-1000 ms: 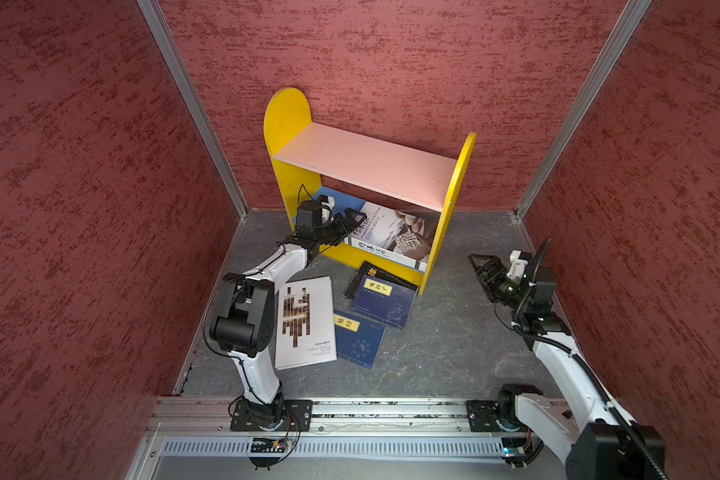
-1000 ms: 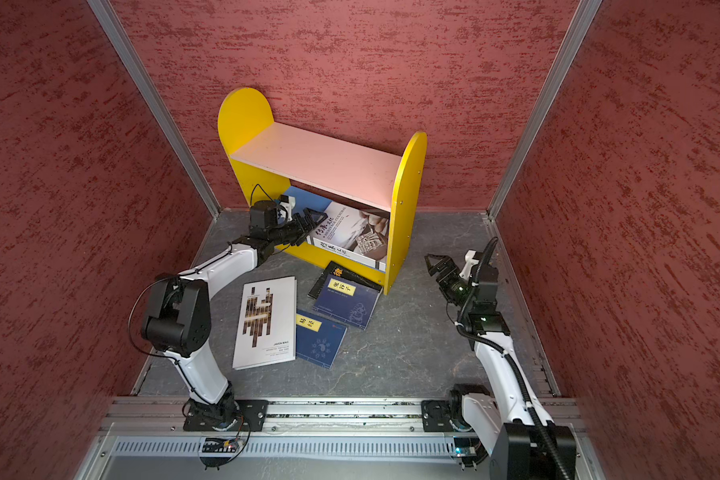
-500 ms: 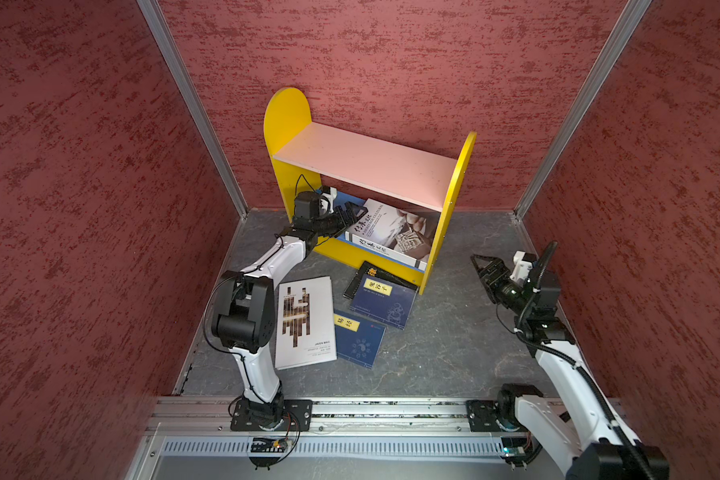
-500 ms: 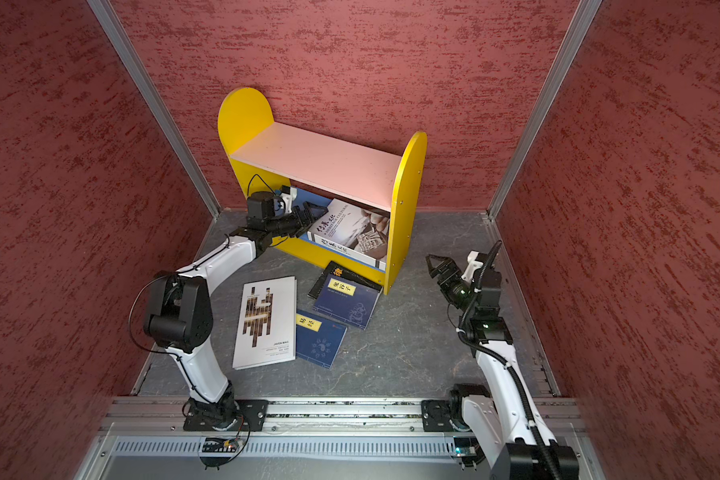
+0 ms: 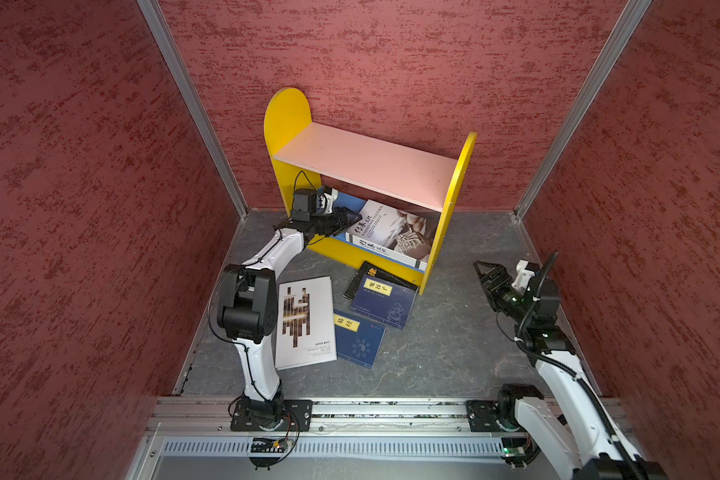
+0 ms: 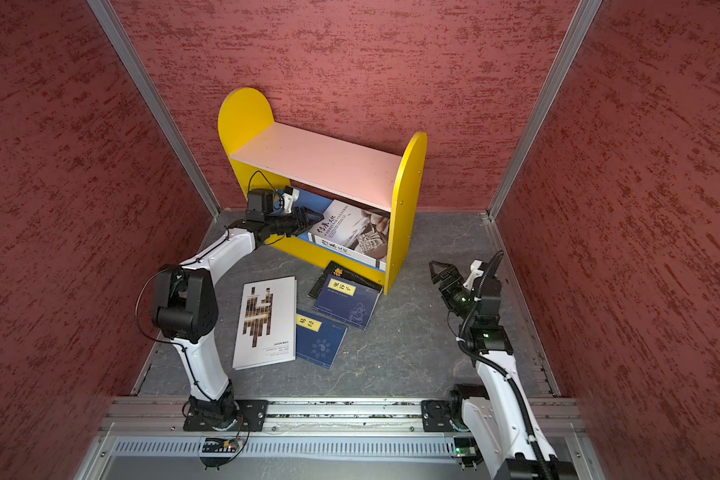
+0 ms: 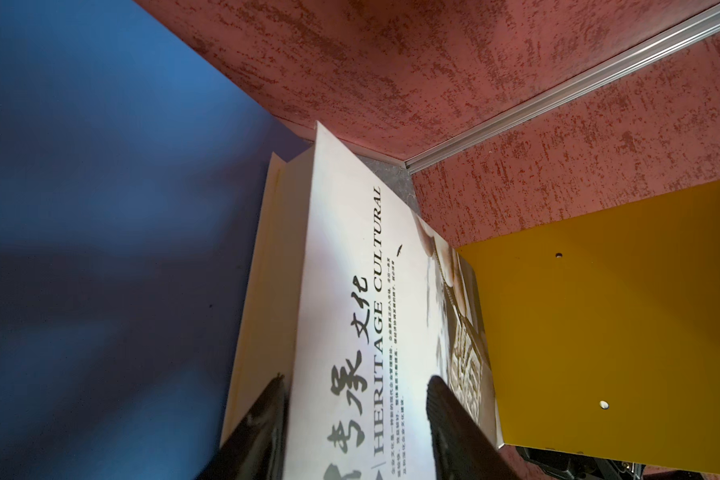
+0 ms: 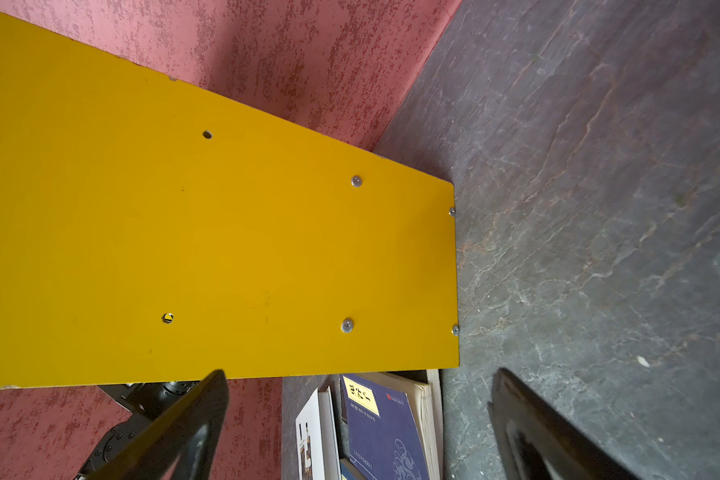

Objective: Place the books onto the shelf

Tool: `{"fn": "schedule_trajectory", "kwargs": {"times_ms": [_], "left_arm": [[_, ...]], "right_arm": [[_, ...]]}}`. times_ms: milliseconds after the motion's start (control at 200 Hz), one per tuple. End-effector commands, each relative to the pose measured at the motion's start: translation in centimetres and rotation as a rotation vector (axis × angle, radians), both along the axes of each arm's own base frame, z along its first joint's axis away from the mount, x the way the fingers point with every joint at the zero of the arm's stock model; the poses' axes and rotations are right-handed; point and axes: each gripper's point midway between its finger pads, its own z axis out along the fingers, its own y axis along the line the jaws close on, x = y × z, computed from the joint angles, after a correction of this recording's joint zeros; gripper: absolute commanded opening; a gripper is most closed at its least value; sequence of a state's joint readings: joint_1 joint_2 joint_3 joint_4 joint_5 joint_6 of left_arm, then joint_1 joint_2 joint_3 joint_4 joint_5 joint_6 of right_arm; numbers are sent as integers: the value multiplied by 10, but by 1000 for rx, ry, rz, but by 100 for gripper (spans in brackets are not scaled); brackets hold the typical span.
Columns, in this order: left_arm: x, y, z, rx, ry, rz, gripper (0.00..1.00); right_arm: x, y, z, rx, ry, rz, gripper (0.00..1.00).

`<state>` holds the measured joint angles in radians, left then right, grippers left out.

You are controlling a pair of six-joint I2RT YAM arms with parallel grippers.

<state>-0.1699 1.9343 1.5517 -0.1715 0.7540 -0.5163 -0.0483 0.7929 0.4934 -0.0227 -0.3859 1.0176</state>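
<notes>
White and thick, the big book (image 5: 395, 232) leaned on the blue board (image 7: 100, 208) of the shelf (image 5: 289, 120). It looked heavy and stiff, best held by its edge. We could not tell if our left jaws gripped it. Our right jaws gaped, empty.

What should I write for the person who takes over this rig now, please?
Left gripper: at the white Heritage book's near corner, jaws partly apart; grip unclear.
Right gripper: open, empty, beside the shelf.
Done: that book leans on the shelf's blue lower board.
To do: brown-bar white book, two navy books, black book on the floor; the black partly under a navy one.
</notes>
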Motion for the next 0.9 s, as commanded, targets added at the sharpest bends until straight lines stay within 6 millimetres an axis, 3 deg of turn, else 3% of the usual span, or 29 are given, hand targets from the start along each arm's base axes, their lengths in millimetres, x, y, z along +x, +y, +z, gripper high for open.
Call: {"fn": "schedule_trajectory", "kwargs": {"times_ms": [0, 230, 556, 897], "left_arm": [[-20, -29, 4, -54, 21, -155, 48], [-19, -32, -1, -67, 34, -179, 39], [-21, -35, -12, -24, 67, -209, 39], [-23, -50, -19, 32, 69, -249, 15]], "right_arm": [[-1, -5, 0, -2, 4, -38, 99], [2, -9, -1, -16, 13, -58, 99], [11, -10, -8, -22, 35, -62, 99], [19, -10, -8, -32, 40, -61, 99]]}}
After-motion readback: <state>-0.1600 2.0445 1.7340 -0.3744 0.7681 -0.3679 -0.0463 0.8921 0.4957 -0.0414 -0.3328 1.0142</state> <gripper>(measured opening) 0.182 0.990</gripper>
